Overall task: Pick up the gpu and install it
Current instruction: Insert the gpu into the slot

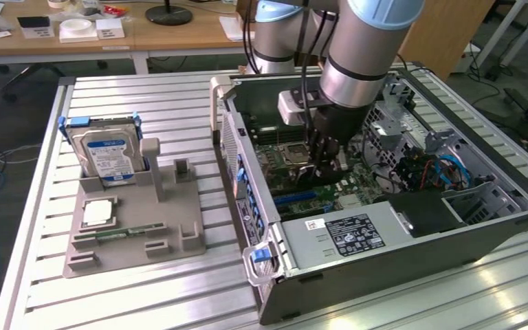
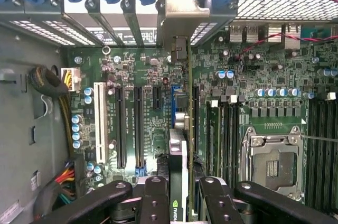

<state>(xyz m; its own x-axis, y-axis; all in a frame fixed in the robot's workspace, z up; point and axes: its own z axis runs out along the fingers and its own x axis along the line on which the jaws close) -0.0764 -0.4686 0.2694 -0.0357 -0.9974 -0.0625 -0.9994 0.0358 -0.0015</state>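
Observation:
My gripper (image 1: 324,163) reaches down into the open computer case (image 1: 383,237) and is shut on the gpu (image 1: 317,177). In the wrist view the gpu (image 2: 179,145) stands edge-on between my two black fingers (image 2: 156,200), its green board and black cooler upright over the motherboard (image 2: 137,71). Its silver bracket (image 2: 179,7) sits at the row of rear slot openings with blue latches. The card lines up with the blue expansion slot (image 2: 174,100). Whether it is pressed fully into the slot I cannot tell.
Black expansion slots (image 2: 119,123) and a white one (image 2: 98,118) lie beside the card, and the CPU socket (image 2: 272,163) on the other side. Outside the case, a grey holder (image 1: 126,230) carries a hard drive (image 1: 108,155) and a memory stick (image 1: 117,234). Cables (image 1: 434,168) fill the case's far end.

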